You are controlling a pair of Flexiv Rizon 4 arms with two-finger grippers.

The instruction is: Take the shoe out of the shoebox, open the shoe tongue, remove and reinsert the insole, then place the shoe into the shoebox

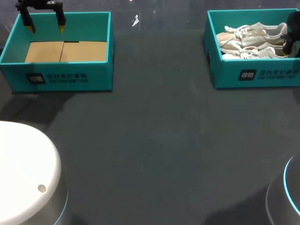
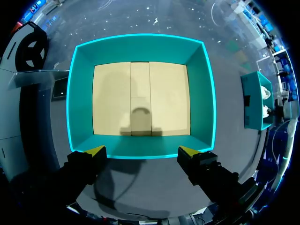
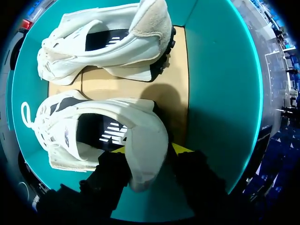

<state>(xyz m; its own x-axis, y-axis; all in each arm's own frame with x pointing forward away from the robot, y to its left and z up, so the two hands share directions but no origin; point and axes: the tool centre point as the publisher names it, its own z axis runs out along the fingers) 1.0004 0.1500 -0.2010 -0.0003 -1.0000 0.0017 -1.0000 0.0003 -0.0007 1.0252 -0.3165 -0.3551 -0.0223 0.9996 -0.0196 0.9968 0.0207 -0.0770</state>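
Two white lace-up shoes lie side by side, toes to the left, in the teal shoebox at the back right. My right gripper reaches down at their heel end. In the right wrist view my right gripper is part open around the heel of the nearer shoe, one finger inside its opening and one behind the heel. The other shoe lies ahead, beside the box wall. My left gripper hangs open over the back wall of the left box; between the fingers of my left gripper is nothing.
The left teal box holds only a cardboard floor. A small white scrap lies on the dark table behind the boxes. My arms' bases fill the front corners, white at the left and grey at the right.
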